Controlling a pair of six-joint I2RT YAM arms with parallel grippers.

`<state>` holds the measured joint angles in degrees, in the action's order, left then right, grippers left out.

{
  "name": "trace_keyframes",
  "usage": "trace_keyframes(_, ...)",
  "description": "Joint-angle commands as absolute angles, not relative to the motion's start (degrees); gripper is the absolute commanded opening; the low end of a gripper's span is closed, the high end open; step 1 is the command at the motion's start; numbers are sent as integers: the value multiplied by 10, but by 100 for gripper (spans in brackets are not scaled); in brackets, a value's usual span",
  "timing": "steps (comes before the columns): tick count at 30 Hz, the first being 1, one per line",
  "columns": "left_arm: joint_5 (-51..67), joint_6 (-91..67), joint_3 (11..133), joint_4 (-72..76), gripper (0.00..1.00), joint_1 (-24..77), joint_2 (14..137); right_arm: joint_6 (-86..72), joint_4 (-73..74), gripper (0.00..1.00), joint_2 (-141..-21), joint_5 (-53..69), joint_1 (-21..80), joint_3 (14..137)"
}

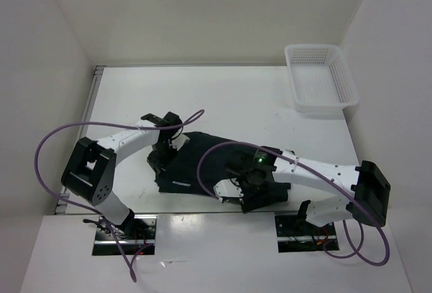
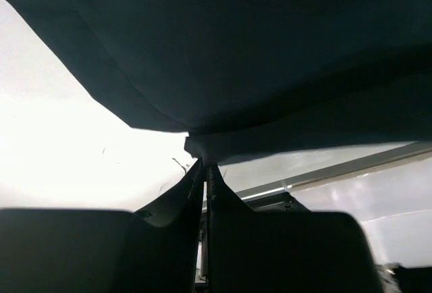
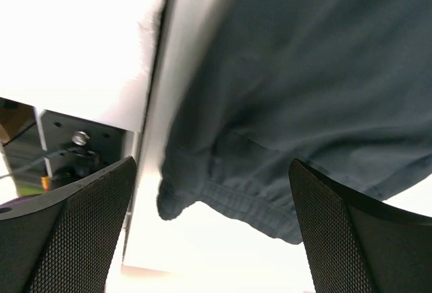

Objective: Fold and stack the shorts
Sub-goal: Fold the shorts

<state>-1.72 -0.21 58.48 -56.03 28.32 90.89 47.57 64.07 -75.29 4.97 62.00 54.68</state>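
**Thin pinch on one side, nothing gripped on the other**

The black shorts (image 1: 196, 161) lie bunched on the desk (image 1: 236, 97), close to its near edge and between the two arms. The left end effector (image 2: 205, 198) is drawn narrow, its fingers pressed together on a slim fold of the cloth, and the rest of the garment arches above its camera. The right end effector (image 3: 212, 171) stands wide, holding nothing, with a gathered hem directly between its fingers.

The main risk is the left pinch. It has so little fabric that a pull could let it slip free and collapse the fold. If the right fingers close where they stand, they may catch several layers or only the hem's lip, skewing the fold. A drag toward the near edge could also spill cloth over it. The white basket (image 1: 320, 77) sits well apart at the far right.
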Motion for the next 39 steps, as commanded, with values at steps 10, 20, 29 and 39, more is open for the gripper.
trace_keyframes(10, 70, 0, 613, -576, 8, 238, 951, 391, 647, 90, -864, 46, 673, 563)
trace_keyframes(20, 87, 0, 603, -565, 8, 238, 940, 343, 652, 45, -965, 18, 673, 587)
trace_keyframes(29, 93, 0, 597, -548, 8, 238, 930, 301, 645, 0, -977, -59, 641, 587)
trace_keyframes(39, 51, 0, 760, -567, 7, 194, 929, 465, 672, 0, -855, -129, 539, 685)
